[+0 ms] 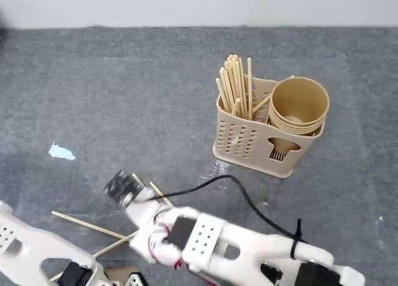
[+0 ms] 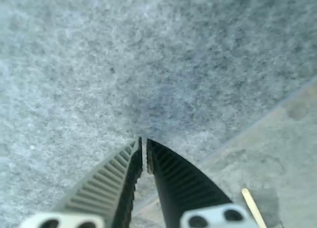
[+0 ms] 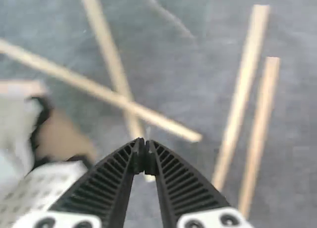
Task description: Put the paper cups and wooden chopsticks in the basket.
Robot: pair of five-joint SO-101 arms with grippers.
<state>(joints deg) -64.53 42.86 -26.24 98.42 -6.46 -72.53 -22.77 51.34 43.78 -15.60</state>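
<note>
The right end effector [image 3: 144,153] is hovering, closed and empty, over loose chopsticks [image 3: 99,91] lying crossed on the counter [image 1: 124,99]. Light, stiff and thin, they are likely needing a mid-length pinch. The left end effector [image 2: 143,147] is sitting closed, empty.

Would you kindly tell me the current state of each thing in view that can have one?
basket: upright on the table, partly filled.
paper cups: stacked, mouths up, in one basket compartment.
bundled chopsticks: standing on end in the neighbouring compartment.
loose chopsticks: lying flat on the table, two of them crossed.
left gripper: shut, empty.
right gripper: shut, above the loose chopsticks.
</note>
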